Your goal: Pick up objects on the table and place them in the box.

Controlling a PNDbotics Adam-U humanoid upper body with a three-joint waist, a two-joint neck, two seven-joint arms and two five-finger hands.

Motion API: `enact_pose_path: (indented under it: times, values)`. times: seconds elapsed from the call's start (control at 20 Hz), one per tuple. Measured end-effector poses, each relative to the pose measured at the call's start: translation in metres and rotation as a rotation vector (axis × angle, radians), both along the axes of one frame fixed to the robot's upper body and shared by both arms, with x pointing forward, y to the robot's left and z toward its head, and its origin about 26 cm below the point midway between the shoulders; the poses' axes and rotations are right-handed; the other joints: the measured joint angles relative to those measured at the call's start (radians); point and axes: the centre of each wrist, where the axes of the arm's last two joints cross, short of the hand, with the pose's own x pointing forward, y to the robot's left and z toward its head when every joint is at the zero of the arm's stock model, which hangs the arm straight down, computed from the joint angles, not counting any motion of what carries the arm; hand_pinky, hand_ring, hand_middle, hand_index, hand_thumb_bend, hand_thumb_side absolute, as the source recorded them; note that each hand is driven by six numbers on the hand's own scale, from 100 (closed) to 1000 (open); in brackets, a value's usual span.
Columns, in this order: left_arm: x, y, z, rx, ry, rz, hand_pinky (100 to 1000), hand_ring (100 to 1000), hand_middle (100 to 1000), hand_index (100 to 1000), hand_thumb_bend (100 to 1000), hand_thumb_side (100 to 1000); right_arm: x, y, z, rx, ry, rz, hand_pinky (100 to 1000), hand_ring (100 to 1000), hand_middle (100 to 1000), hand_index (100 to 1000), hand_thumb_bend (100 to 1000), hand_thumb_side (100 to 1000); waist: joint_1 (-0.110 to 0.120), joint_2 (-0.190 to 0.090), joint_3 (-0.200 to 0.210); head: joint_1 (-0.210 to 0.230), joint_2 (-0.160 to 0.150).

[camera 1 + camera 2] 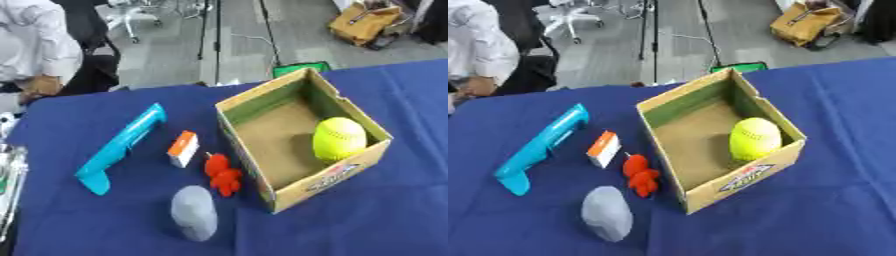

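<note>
An open cardboard box [382, 151] stands on the blue table, right of centre, with a yellow-green ball [339, 138] inside against its right wall. Left of the box lie a long teal tool [122, 146], a small white and orange box [183, 148], a red lumpy toy [223, 174] close to the box's left wall, and a grey rounded stone-like object [195, 212] nearest to me. A silver-grey part shows at the left edge of the left eye view.
The blue cloth [824, 215] covers the table to its far edge. A silver-grey part [7, 182] pokes in at the left edge of the left eye view; what it is I cannot make out. Floor, chairs and a seated person lie beyond the table.
</note>
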Motion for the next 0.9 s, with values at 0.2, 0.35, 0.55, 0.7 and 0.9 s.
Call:
enact_pose_path:
  times: [0.2,0.35,0.55,0.7,0.9]
  values:
    - [-0.001,-0.001,0.023,0.25,0.105,0.148,1000,1000,968,1000,158,550,0.0,0.0,0.0,0.0,0.001,0.0,859,778,525,685,100,483,0.006,-0.009,0.002,0.003,0.009]
    - [-0.003,-0.004,0.037,0.423,0.182,0.226,1000,1000,979,1000,169,573,-0.001,-0.001,-0.002,0.0,0.007,-0.002,859,778,525,685,100,483,0.011,-0.017,0.002,0.003,0.016]
    - [-0.006,-0.009,0.052,0.621,0.266,0.293,1000,1000,1000,1000,202,566,-0.001,-0.001,-0.002,-0.001,0.009,-0.002,859,778,525,685,100,483,0.019,-0.026,-0.002,0.003,0.024]
    - [-0.007,-0.012,0.059,0.726,0.312,0.317,1000,1000,1000,1000,221,550,-0.001,-0.001,-0.002,-0.001,0.009,-0.002,859,778,524,684,100,483,0.022,-0.028,-0.003,0.004,0.027]
    - [-0.003,-0.014,0.064,0.838,0.375,0.337,1000,1000,1000,1000,268,528,0.0,0.0,-0.002,-0.003,0.009,-0.001,860,778,524,681,100,460,0.032,-0.036,-0.005,0.004,0.032]
